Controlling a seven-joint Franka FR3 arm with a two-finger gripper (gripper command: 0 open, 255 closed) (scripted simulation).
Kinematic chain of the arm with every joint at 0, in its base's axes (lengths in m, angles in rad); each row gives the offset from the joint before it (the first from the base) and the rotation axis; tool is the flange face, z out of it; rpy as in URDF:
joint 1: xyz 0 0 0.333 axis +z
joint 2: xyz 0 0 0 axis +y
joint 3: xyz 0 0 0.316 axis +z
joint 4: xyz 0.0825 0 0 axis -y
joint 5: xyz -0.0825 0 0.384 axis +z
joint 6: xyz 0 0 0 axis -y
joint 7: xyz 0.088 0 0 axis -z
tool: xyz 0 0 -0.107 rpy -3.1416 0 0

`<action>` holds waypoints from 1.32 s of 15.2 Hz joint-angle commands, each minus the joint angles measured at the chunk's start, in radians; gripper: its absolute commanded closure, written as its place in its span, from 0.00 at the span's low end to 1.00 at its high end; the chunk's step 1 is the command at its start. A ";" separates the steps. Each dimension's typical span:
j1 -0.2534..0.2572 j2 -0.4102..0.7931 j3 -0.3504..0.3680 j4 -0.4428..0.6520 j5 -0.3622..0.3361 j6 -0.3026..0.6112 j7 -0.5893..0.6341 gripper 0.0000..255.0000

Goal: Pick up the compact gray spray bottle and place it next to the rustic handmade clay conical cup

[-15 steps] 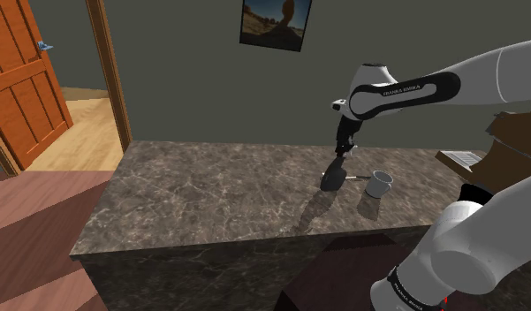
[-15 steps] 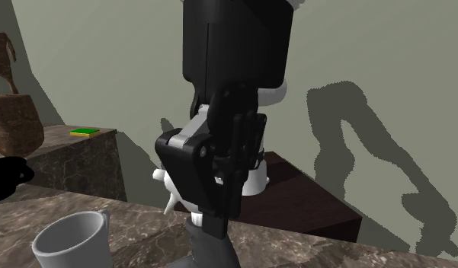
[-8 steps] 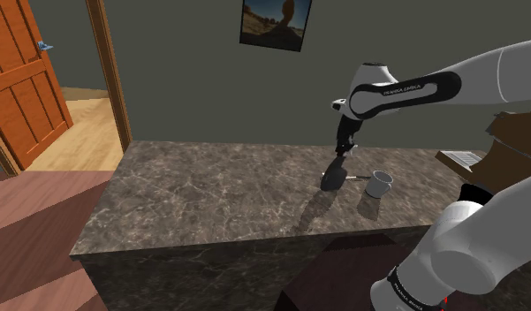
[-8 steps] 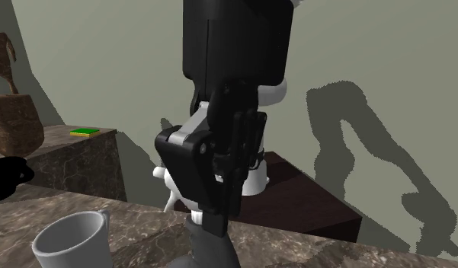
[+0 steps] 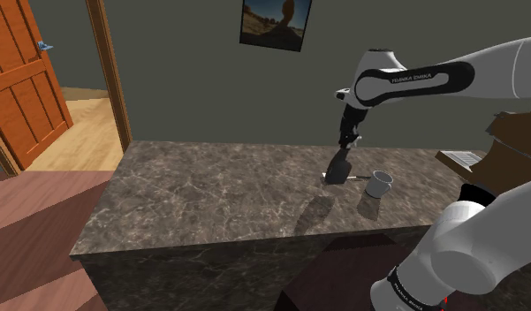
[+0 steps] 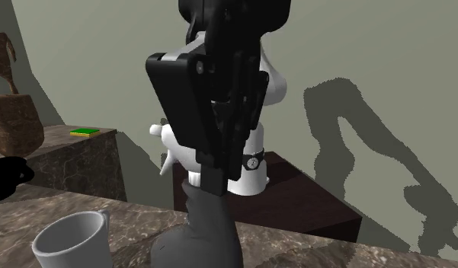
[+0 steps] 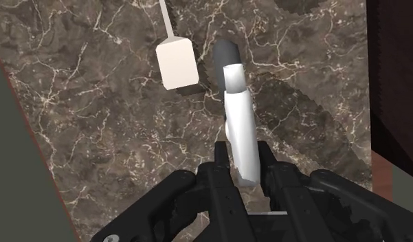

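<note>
While aloft, bottle point(image 7: 239, 130) beside spatula point(image 7: 176, 62), near cup point(image 5: 379, 182)

The gripper point(image 5: 345, 150) and its clasped spray bottle point(image 5: 339, 170) sit higher above the countertop point(image 5: 210, 190) than a second ago

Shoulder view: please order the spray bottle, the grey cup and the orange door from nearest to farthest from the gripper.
1. spray bottle, clasped in the gripper.
2. grey cup, close by, toward the view's right.
3. orange door, far at the view's left.
</note>
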 commanded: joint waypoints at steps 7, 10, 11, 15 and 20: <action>0.003 -0.026 0.015 0.086 0.005 -0.112 -0.005 1.00; 0.004 -0.032 0.020 0.121 0.007 -0.153 -0.007 1.00; 0.005 -0.033 0.022 0.134 0.008 -0.166 -0.008 1.00; 0.007 -0.037 0.028 0.184 0.012 -0.220 -0.012 1.00; 0.010 -0.036 0.035 0.251 0.018 -0.287 -0.018 1.00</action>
